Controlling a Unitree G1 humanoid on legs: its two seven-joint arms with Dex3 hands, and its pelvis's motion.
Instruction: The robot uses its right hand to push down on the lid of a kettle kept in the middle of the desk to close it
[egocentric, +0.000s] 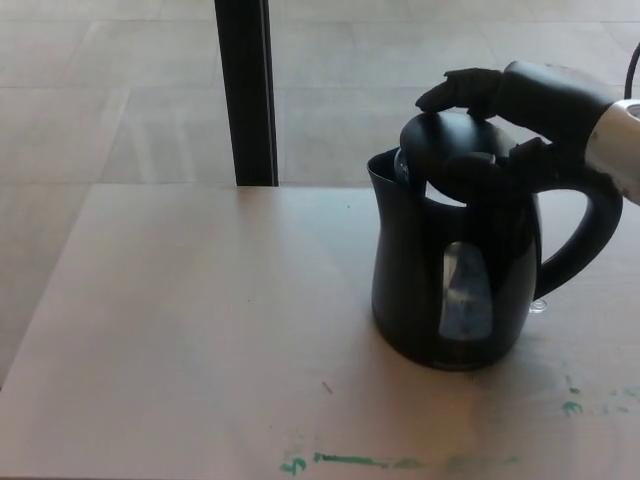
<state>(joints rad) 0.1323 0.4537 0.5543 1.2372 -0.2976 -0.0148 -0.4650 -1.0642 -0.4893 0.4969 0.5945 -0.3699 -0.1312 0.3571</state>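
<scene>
A black electric kettle (450, 270) stands on the light wooden desk (200, 320), right of centre, with its handle to the right. Its round lid (450, 152) is tilted low over the rim, with a small gap still showing at the spout side. My right hand (520, 100) comes in from the upper right and lies on top of the lid, fingers spread across it and holding nothing. My left hand does not show.
A black vertical post (247, 90) rises behind the desk's far edge, left of the kettle. Green paint marks (350, 461) run along the desk's front edge. Pale tiled floor lies beyond the desk.
</scene>
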